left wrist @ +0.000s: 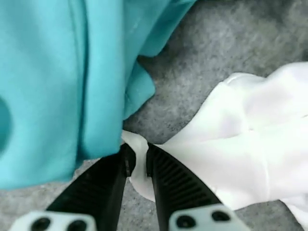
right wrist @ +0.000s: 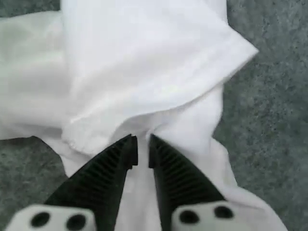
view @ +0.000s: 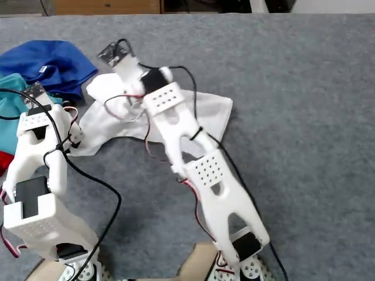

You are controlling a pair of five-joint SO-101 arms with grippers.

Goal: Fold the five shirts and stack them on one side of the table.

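Right now we see the white shirt [view: 208, 114] lying crumpled on the grey table [view: 304, 117], a little toward 11 o'clock from the table's centre in the high view. The left gripper [left wrist: 137, 156] is nearly closed, with only a slim gap between its black ribbed fingers, and it pinches a corner of the white shirt at the cloth's 8 o'clock end. The right gripper [right wrist: 143, 144] is just as narrow, and its fingers nip a fold of the same shirt near its 10 o'clock end. We find the teal shirt [left wrist: 57, 86] just beside the left gripper, at 9 o'clock on the table. The blue shirt [view: 50, 64] lies bunched at 10 o'clock. A scrap of red cloth [view: 3, 161] sits at the table's edge, between 8 and 9 o'clock.
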